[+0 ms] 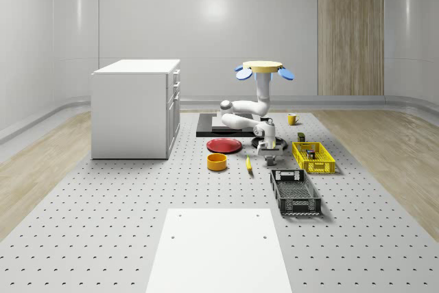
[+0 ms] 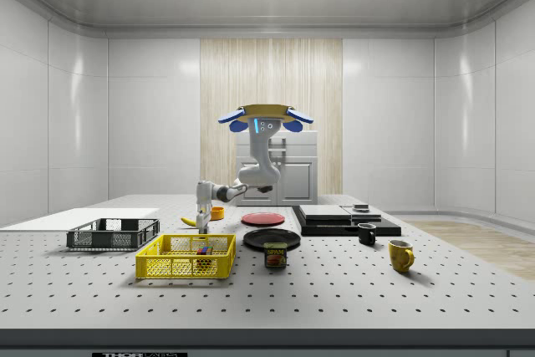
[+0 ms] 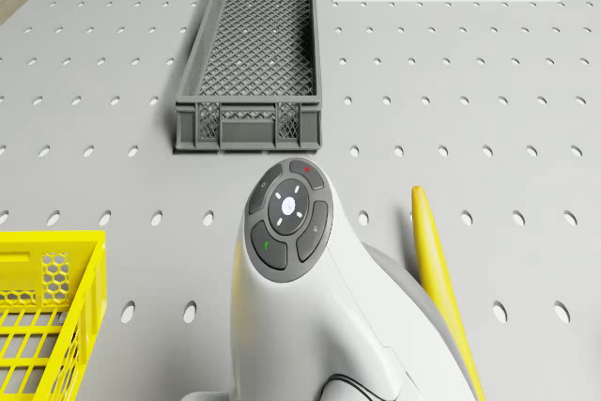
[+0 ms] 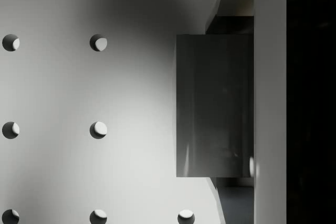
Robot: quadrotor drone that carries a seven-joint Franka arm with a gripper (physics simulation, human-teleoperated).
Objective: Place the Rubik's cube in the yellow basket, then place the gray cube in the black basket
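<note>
The drone [image 1: 264, 68] hovers over the table between the red plate and the yellow basket [image 1: 313, 158], with its arm bent down in front of it. The gripper [image 1: 269, 157] hangs low, just above the table, near the banana. In the wrist view the gray cube [image 4: 212, 106] lies very close below on the perforated table, right beside a pale part of the hand. The Rubik's cube [image 1: 311, 154] lies inside the yellow basket [image 2: 185, 257]. The black basket [image 1: 295, 192] stands nearer the front; in the drone view the black basket [image 3: 249, 53] lies just beyond the wrist.
A banana [image 1: 248, 164], an orange bowl [image 1: 217, 162] and a red plate [image 1: 224, 145] lie on the whole-scene view's left of the gripper. A white cabinet [image 1: 136, 108] stands further left. A can [image 2: 275, 255] and two mugs [image 2: 400, 255] stand on the side view's right.
</note>
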